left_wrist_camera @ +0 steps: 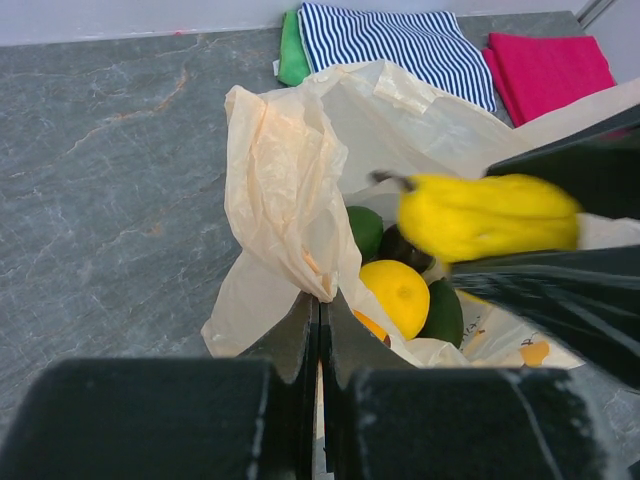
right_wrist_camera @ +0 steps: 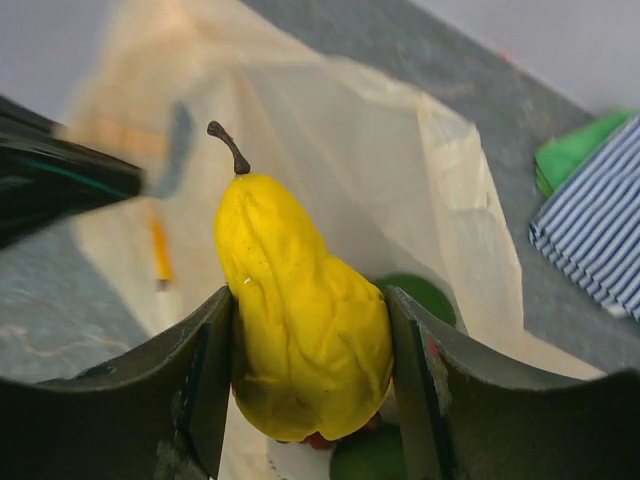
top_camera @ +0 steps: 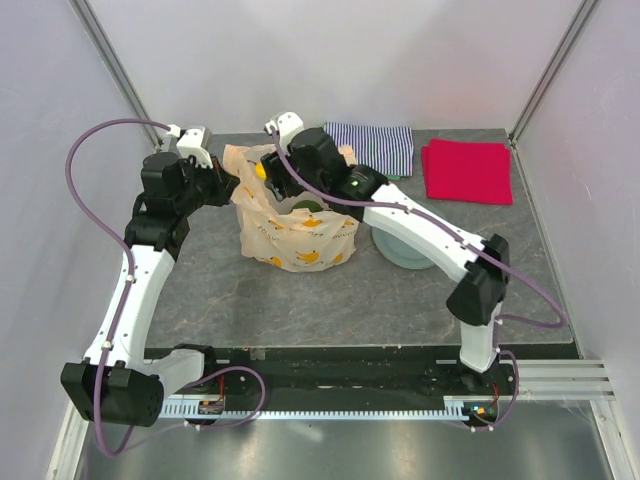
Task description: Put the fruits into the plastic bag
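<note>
Table (top_camera: 200, 300) bare along near edge and left side — plastic bag (top_camera: 290, 240), plate (top_camera: 392, 256), striped cloth (top_camera: 375, 145), red cloth (top_camera: 467, 170) crowd centre and far-right.

right hand (right_wrist_camera: 312, 370): clamps yellow pear (right_wrist_camera: 300, 320) | over open plastic bag (right_wrist_camera: 400, 200)

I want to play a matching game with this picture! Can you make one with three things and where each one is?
1 pear
2 lemon
3 red cloth

A inside the plastic bag
B next to the striped cloth
C held in the right gripper

Pairs: 1-C, 2-A, 3-B
</note>
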Robot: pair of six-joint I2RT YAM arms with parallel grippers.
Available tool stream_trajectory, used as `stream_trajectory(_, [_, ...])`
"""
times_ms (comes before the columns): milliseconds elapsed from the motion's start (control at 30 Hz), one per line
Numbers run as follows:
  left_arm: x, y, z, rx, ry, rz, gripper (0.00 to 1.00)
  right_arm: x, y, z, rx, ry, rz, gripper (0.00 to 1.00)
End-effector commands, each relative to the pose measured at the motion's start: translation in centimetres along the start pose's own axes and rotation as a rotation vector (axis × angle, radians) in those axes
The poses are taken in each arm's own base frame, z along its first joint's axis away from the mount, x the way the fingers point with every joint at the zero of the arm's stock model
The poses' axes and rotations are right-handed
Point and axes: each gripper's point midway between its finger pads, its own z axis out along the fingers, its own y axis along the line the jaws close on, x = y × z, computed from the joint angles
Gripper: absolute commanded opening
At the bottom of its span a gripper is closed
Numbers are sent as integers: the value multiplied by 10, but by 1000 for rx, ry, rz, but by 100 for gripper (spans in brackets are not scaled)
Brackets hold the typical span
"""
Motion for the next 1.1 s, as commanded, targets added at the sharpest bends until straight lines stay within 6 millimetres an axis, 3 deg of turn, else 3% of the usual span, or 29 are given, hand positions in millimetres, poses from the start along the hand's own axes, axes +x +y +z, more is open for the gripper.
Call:
stream_trajectory(0, [-13, -3, -5, 14, -45, 40, 2, 55, -23, 14, 130, 210, -47, 28])
stream_trajectory(133, [-14, -3, -5, 13, -48, 41, 1, 80, -15, 31, 86, 297, -48, 32])
stream_trajectory(300, [-13, -3, -6, 10, -49, 42, 2, 124, -22, 48, 127, 409, -61, 42])
stream_trajectory(400, [-13, -2, -6, 9, -47, 42, 2, 134, -24, 50, 136, 434, -56, 49])
stream_trajectory(467, [-13, -3, -6, 11, -49, 42, 1, 138, -22, 50, 130, 444, -56, 54])
stream_trajectory(600, [-14, -3, -6, 11, -51, 43, 2, 140, -22, 51, 119, 452, -47, 74])
stream_trajectory(800, [-14, -3, -6, 8, -50, 41, 2, 142, -20, 51, 99, 455, -39, 89])
stream_trajectory(1067, [-15, -3, -7, 9, -55, 44, 2, 121, -17, 46, 73, 393, -8, 91])
